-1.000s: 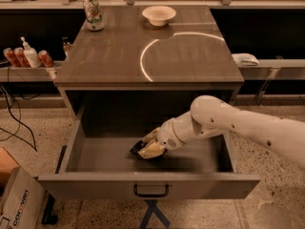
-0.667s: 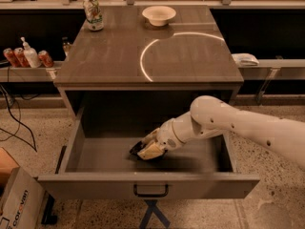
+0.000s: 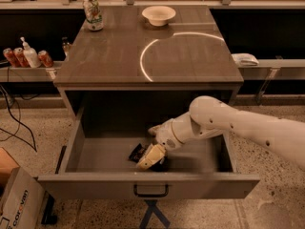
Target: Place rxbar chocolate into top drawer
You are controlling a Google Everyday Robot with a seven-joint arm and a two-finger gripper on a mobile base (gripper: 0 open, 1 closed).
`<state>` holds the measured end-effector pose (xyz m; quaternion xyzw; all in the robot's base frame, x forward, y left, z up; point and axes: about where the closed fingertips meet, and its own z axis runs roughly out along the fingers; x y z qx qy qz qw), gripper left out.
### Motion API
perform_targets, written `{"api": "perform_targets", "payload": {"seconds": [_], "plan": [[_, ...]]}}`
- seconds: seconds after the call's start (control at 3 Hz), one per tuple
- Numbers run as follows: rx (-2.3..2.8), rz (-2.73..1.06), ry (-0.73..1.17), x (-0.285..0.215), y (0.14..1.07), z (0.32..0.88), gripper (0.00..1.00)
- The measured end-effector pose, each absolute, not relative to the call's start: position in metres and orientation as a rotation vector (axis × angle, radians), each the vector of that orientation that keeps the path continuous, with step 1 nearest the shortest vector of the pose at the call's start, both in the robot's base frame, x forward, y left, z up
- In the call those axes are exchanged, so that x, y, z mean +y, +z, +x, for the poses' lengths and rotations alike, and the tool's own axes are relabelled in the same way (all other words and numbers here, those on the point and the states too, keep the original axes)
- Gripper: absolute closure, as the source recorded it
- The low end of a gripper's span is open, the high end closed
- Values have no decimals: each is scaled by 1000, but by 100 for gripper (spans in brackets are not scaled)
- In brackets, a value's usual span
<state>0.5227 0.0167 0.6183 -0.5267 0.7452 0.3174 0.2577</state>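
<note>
Cardboard box [image 3: 14,205]: placed on the speckled floor at the near left, with dark cables [image 3: 14,123] lying on the floor beyond it. Red cans [image 3: 13,57] and a white pump bottle [image 3: 30,55]: stood together on a low shelf at the left. Grey cabinet top [image 3: 109,56]: crossed by a bright curved line of light [image 3: 143,63]. Green-labelled can [image 3: 93,14]: stood upright at the far left corner of that top. White bowl [image 3: 158,15]: set at the far edge near the middle, well apart from the can. Top drawer [image 3: 86,189]: found pulled out toward the near side, its interior exposed, with a small dark handle [image 3: 150,191] fixed at the centre of the front panel. Rxbar chocolate [image 3: 137,152]: located inside the drawer, near the middle and close to the front panel (only its dark left end is shown; the rest is covered). Gripper [image 3: 150,157]: positioned low inside the drawer, directly against the bar's right side; it is open and the bar is released. White arm [image 3: 248,128]: extended into the drawer from the right. Pale object [image 3: 244,59]: laid on the shelf at the right.
</note>
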Motion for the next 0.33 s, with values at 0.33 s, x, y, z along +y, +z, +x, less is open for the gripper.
{"api": "perform_targets", "payload": {"seconds": [0.33], "plan": [[2021, -1428, 861, 17, 618, 523, 0]]}}
